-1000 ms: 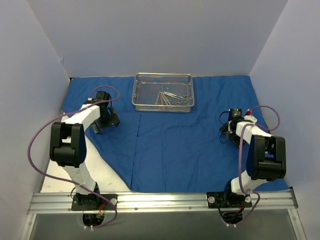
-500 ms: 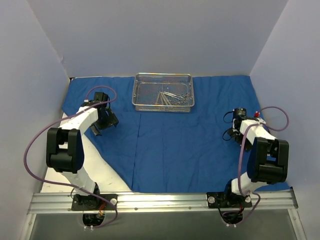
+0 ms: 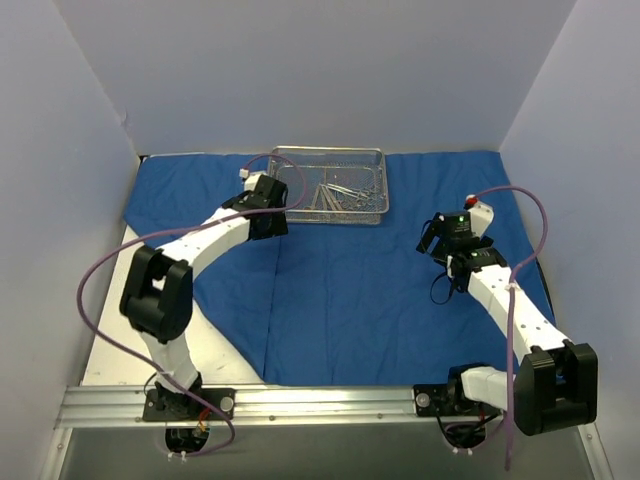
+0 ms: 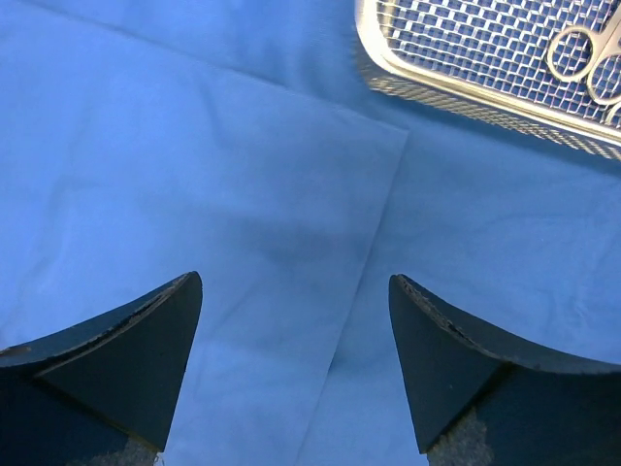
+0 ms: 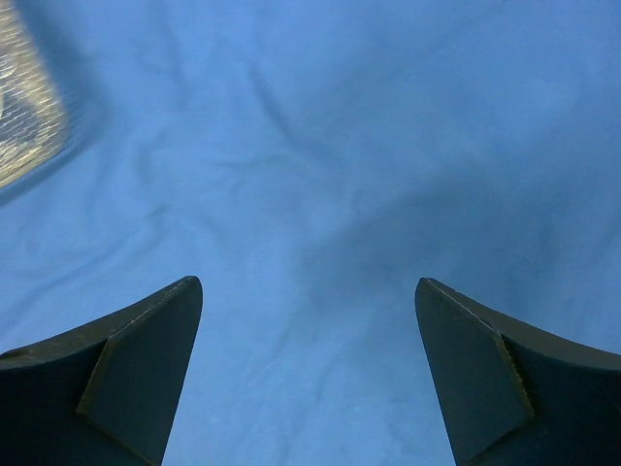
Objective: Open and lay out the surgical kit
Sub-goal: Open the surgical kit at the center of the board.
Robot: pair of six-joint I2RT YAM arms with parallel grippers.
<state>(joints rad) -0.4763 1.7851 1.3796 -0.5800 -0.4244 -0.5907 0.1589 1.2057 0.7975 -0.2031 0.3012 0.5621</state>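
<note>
One blue wrap (image 3: 350, 290) bears one mesh tray (image 3: 330, 150); left hand (image 4: 293, 282) and right hand (image 5: 307, 282) both released.

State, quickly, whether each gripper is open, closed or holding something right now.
Left gripper: open, holding nothing.
Right gripper: open, holding nothing.

- royal-blue cloth wrap (image 3: 350, 290): 1, fills the middle of the frame
- rectangular silver wire-mesh tray with handles (image 3: 295, 180): 1, top centre
- small steel ring-handled instruments (image 3: 340, 195): one tangled pile in the tray's right half; overlapping, exact count can't be read
- white-and-black robot arms: 2, left arm (image 3: 200, 240), right arm (image 3: 505, 300)
- black two-finger grippers: 2, left gripper (image 4: 296, 282), right gripper (image 5: 309, 283)
- purple cables (image 3: 82, 300): 2, one per arm
- silver aluminium rail (image 3: 320, 400): 1, along the bottom
</note>
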